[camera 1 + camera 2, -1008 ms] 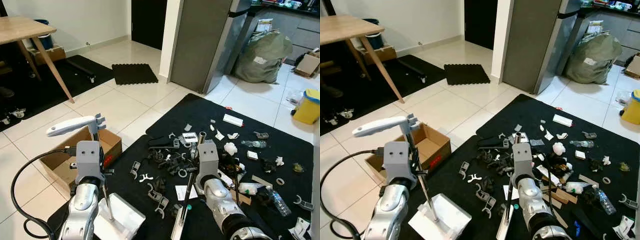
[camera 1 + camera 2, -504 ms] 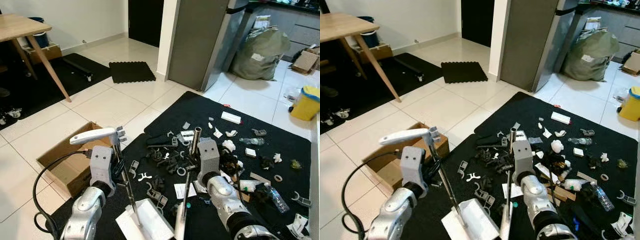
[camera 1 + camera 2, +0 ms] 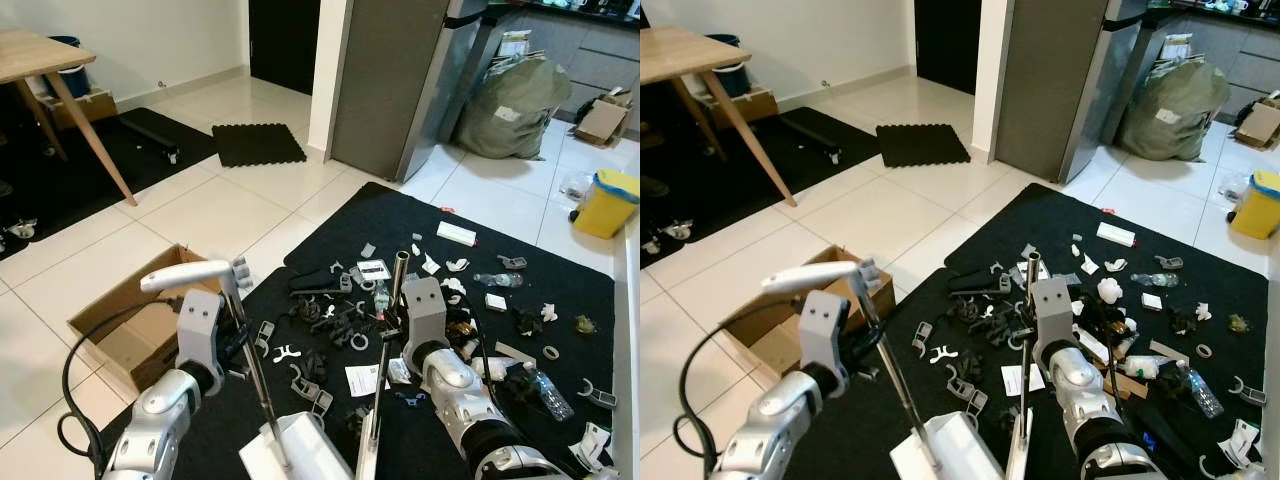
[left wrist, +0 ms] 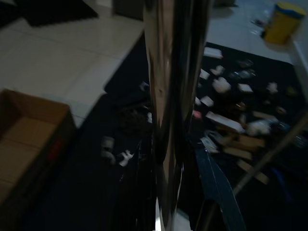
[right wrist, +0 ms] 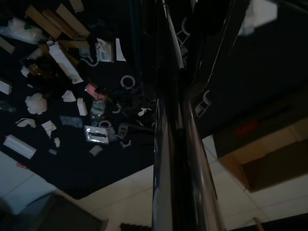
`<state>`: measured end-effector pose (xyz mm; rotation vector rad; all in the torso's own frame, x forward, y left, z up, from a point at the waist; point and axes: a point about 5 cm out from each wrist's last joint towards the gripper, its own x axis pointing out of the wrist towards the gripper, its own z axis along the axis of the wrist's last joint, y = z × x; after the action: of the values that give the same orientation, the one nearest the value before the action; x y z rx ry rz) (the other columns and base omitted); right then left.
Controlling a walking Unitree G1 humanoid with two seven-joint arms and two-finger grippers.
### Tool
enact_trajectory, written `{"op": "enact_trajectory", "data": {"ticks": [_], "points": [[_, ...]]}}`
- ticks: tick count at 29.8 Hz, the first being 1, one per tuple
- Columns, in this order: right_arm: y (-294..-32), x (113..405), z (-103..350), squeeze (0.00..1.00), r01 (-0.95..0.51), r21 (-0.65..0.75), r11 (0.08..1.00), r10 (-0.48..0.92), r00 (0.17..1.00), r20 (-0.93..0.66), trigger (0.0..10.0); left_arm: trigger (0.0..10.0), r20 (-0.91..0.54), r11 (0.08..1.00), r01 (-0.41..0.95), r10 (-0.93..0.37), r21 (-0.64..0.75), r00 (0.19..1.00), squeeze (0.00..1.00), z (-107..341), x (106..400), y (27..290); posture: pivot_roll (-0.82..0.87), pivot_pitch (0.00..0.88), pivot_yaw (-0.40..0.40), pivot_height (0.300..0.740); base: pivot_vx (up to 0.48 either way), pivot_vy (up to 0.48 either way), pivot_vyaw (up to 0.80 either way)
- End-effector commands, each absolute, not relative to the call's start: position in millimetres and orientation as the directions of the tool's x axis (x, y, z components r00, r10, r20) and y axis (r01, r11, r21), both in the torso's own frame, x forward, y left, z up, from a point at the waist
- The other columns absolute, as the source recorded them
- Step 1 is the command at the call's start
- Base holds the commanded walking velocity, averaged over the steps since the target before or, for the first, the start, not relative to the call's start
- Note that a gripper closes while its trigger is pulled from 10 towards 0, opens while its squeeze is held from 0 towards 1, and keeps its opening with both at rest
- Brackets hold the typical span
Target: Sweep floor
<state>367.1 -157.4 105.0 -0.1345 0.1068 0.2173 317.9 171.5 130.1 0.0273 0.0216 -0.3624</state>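
Rightward since earlier, left gripper apparently clamps dustpan pole above dustpan

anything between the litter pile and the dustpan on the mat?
Grey clips, a white clip and a white paper. The litter lies on the black mat just beyond the white dustpan held by the left gripper; the right gripper holds the broom pole beside it.

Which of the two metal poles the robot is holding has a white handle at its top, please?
The left pole, held in the left tool: it ends in a white handle pointing left. The right pole has a bare open tube end.
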Motion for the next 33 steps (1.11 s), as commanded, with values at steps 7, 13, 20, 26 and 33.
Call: {"op": "enact_trajectory", "data": {"ticks": [7, 13, 20, 26, 33], "points": [[-164.7, 364.8, 95.3, 0.0, -0.27, -0.091, 0.959, 0.243, 0.942, -0.233, 10.0, 10.0, 0.044, 0.952, 0.299, -0.302, 0.062, 0.952, 0.0, 140.6, 318.9, 180.0, 0.07, 0.189, -0.063, 0.74, 0.0, 0.0, 0.0], [-173.0, 364.2, 91.3, 0.0, -0.25, -0.141, 0.958, 0.205, 0.94, -0.272, 10.0, 10.0, 0.102, 0.968, 0.225, -0.237, 0.113, 0.966, 0.0, 145.7, 319.4, 185.2, 0.08, 0.198, -0.069, 0.74, 0.0, 0.0, 0.0], [-171.2, 359.3, 80.3, 0.0, -0.238, -0.182, 0.954, 0.172, 0.933, -0.315, 10.0, 10.0, 0.149, 0.962, 0.244, -0.261, 0.122, 0.954, 0.0, 161.3, 316.7, 183.4, 0.08, 0.205, -0.066, 0.74, 0.0, 0.0, 0.0], [-186.6, 358.1, 78.7, 0.0, -0.194, -0.215, 0.957, 0.112, 0.932, -0.343, 10.0, 10.0, 0.215, 0.961, 0.231, -0.261, 0.155, 0.941, 0.0, 175.9, 321.8, 180.2, 0.08, 0.209, -0.067, 0.74, 0.0, 0.0, 0.0], [-197.6, 351.7, 70.9, 0.0, -0.189, -0.226, 0.955, 0.095, 0.923, -0.372, 10.0, 10.0, 0.192, 0.949, 0.252, -0.288, 0.191, 0.938, 0.0, 174.6, 322.4, 177.7, 0.07, 0.216, -0.064, 0.74, 0.0, 0.0, 0.0]]}}
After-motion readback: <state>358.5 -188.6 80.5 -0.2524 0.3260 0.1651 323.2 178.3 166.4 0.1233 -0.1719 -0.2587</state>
